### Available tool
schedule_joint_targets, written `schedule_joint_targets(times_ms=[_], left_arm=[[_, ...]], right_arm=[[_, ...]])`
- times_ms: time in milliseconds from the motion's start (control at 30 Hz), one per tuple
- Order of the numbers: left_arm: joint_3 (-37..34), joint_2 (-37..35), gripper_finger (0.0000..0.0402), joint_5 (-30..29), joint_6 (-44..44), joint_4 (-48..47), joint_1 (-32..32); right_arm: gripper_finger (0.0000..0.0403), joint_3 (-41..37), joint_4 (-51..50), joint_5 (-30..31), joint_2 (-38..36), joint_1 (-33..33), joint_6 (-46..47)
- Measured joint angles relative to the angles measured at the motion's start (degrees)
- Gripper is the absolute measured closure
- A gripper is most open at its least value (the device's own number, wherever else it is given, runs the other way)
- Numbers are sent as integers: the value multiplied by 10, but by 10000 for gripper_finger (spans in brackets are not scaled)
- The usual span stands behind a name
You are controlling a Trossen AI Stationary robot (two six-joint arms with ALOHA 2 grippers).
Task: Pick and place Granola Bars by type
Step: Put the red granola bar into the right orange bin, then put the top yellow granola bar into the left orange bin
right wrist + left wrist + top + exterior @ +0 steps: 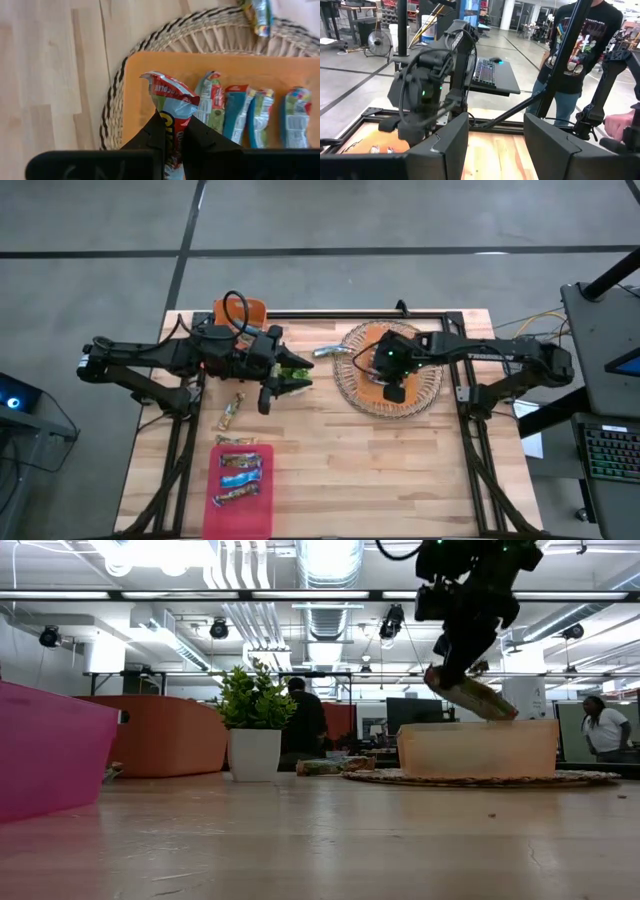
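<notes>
Right gripper (171, 131) pinches bar (171, 100) by wrapper end, light, crinkly, slippery; orange tray (135, 100) below.

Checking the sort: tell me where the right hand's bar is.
High view, right side: the right hand holds the bar over the orange tray on the woven mat.
</notes>
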Motion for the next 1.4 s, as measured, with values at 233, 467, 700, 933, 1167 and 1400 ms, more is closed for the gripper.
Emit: schedule_joint_targets(times_ms=[233,467,700,933,1167,1400], left_arm=[[0,0,229,0,-9,-5,0],[0,-1,229,7,-29,-29,-1],[0,-3,229,16,-29,-29,-1],[0,-10,229,21,-29,-29,0],[0,-16,229,25,-19,-30,0],[0,-17,229,24,-18,-66,5]], right_arm=[[382,-1,32,-23,62,0,-23],[382,-1,48,-25,125,0,-42],[381,-1,58,-25,176,-1,-54],[332,-1,59,-25,185,-1,-44],[245,0,60,-21,137,-6,-31],[201,-3,80,-44,56,2,29]])
